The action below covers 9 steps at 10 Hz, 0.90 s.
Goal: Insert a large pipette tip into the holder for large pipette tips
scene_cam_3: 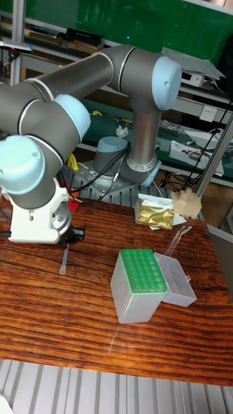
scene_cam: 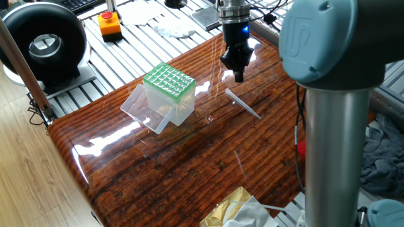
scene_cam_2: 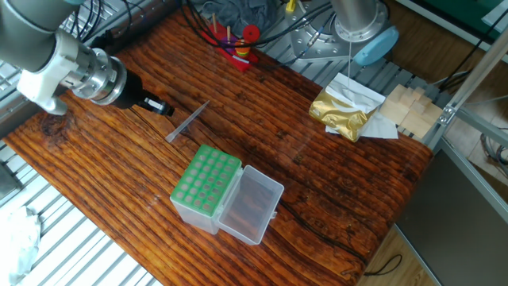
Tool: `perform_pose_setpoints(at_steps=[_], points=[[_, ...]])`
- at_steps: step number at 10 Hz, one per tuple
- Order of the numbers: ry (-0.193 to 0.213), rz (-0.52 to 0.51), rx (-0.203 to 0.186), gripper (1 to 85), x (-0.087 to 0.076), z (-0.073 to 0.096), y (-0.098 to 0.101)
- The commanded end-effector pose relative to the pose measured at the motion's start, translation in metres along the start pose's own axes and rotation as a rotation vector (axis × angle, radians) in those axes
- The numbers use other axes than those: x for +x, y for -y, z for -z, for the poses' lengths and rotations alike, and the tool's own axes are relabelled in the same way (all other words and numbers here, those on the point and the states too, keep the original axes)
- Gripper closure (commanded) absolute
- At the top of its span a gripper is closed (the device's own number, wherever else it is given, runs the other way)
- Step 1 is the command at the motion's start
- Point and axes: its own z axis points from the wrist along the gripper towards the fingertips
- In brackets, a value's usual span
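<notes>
Robotics laboratory bench. A glossy wooden tabletop [scene_cam: 189, 157] rests on aluminium-profile framing [scene_cam: 126, 57]; an emergency-stop button [scene_cam: 110, 23], loose cable bundles [scene_cam_2: 230, 24] and equipment shelving [scene_cam_3: 77, 39] surround the grey industrial arm [scene_cam_3: 97, 77].

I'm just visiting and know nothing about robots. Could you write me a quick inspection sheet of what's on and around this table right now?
Surface: glossy dark-red wooden tabletop, bare around the work area.
Job's things: slender translucent plastic pipette tip lying flat; clear plastic box with light-green grid top, lid hinged open, no tip in it.
Clutter: crumpled gold foil packet and pale wooden blocks at one end.
Claw: black claw hanging just above the tip's wide end, holding nothing; open or shut unclear.
Cables: black cables beside a red object at the table edge.
Surroundings: orange box with red button, round black fan.
</notes>
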Motion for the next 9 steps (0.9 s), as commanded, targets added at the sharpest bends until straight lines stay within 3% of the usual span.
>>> perform_pose_setpoints(at_steps=[1,3,4,5,9], points=[[-0.011,0.018,-0.007,73.7,-0.011,-0.006,0.001],[-0.022,0.009,-0.037,73.7,-0.013,-0.003,-0.013],[-0.033,0.003,-0.073,73.7,-0.012,-0.002,-0.024],[-0.035,0.006,-0.059,73.7,-0.013,-0.003,-0.021],[-0.063,0.035,-0.059,73.0,-0.015,0.003,-0.023]])
